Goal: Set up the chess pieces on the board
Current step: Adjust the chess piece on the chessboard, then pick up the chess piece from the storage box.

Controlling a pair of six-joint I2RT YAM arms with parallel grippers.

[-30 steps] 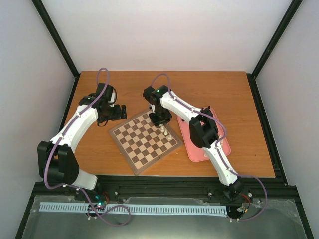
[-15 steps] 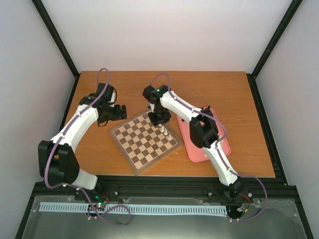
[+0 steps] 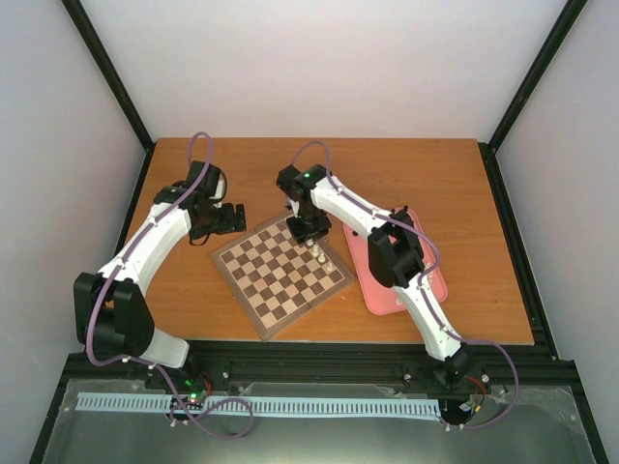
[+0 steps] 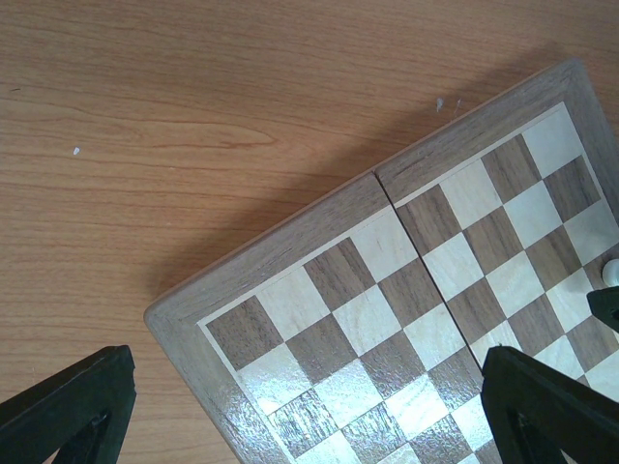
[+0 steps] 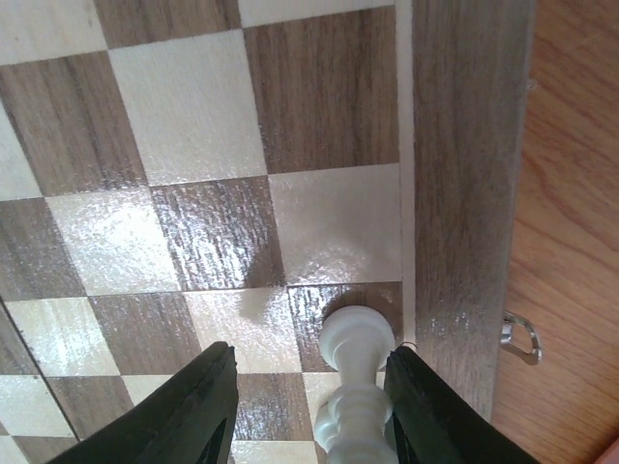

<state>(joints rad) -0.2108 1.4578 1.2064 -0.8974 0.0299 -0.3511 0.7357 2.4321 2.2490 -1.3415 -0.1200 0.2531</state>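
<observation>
The board point(image 3: 280, 273) lies at an angle in the middle of the table. My right gripper point(image 3: 309, 229) hangs over its far right edge, jaws open. In the right wrist view a cream-white chess piece point(image 5: 356, 338) stands on a dark edge square of the board point(image 5: 193, 126), close against the right finger point(image 5: 411, 387) and well apart from the left one. Three more white pieces point(image 3: 320, 256) stand just nearer along the same edge. My left gripper point(image 3: 227, 217) is wide open and empty over the board's left corner point(image 4: 387, 290).
A pink tray point(image 3: 382, 298) lies right of the board, partly under my right arm. A metal clasp point(image 5: 519, 336) sticks out from the board's side. A white piece point(image 4: 611, 273) shows at the right edge of the left wrist view.
</observation>
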